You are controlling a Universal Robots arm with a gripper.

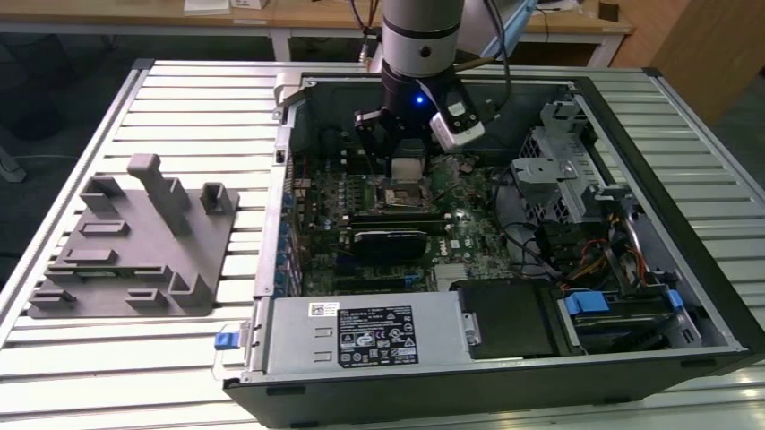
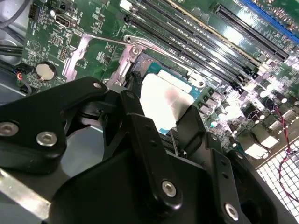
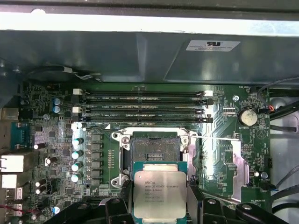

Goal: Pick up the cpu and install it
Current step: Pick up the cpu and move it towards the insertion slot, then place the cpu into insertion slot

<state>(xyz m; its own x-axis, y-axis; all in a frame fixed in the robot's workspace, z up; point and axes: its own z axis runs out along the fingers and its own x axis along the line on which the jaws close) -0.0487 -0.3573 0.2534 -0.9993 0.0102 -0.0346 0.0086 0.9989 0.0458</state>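
Note:
My gripper (image 1: 408, 154) is inside the open computer case, shut on the cpu (image 1: 410, 168), a small silver-grey square chip held by two opposite edges. In the first wrist view the cpu (image 3: 160, 193) hangs between the black fingers (image 3: 125, 190), just short of the open socket (image 3: 154, 147) on the green motherboard. In the second wrist view the cpu (image 2: 161, 99) is a pale square between the fingers (image 2: 188, 127), above the socket frame (image 2: 133, 58). In the exterior view the socket (image 1: 400, 193) lies directly below the chip.
A grey fixture (image 1: 132, 242) stands on the slatted table at the exterior view's left. Inside the case (image 1: 287, 107) are a black heatsink block (image 1: 389, 244), RAM slots (image 3: 142, 106), a power supply (image 1: 358, 333) and drive bays with cables (image 1: 586, 260).

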